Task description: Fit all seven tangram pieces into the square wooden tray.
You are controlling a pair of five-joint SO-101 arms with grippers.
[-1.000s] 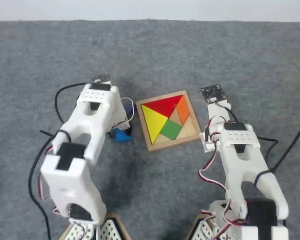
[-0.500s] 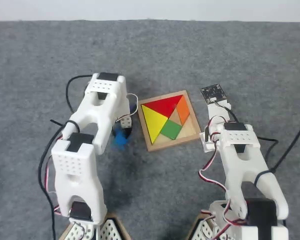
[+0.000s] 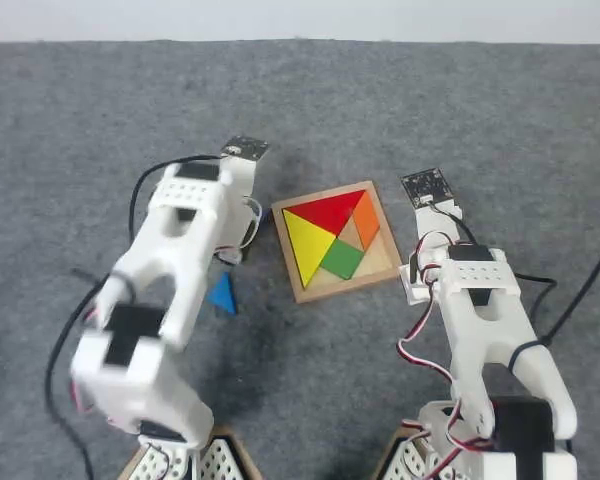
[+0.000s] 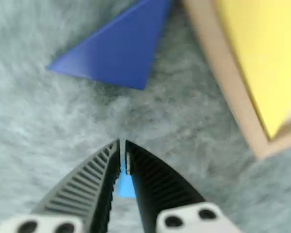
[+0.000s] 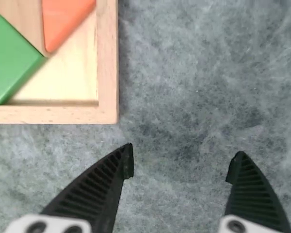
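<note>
Left fingers (image 4: 150, 174) are shut and empty by small blue triangle (image 3: 221, 294), just left of tray (image 5: 108, 58) at worktop (image 3: 480, 120) centre. Right fingers (image 5: 111, 174) spread by tray's near right corner. Risk: thin hold, once taken, lets triangle twist or drop, or its corner snags the rim.

Item: my work surface, a grey felt mat (image 3: 430, 110). Lying on it: one square wooden tray (image 3: 289, 250); one small light blue triangle; one dark blue triangle (image 4: 116, 48), flat, just beside the tray's rim.

This looks like a robotics lab bench. A grey felt mat (image 3: 380, 100) covers the table. A white left arm (image 3: 170, 260) and right arm (image 3: 485, 310) with exposed wiring (image 3: 420, 340) stand at its near edge, and a plain pale wall (image 3: 300, 18) runs behind.
</note>
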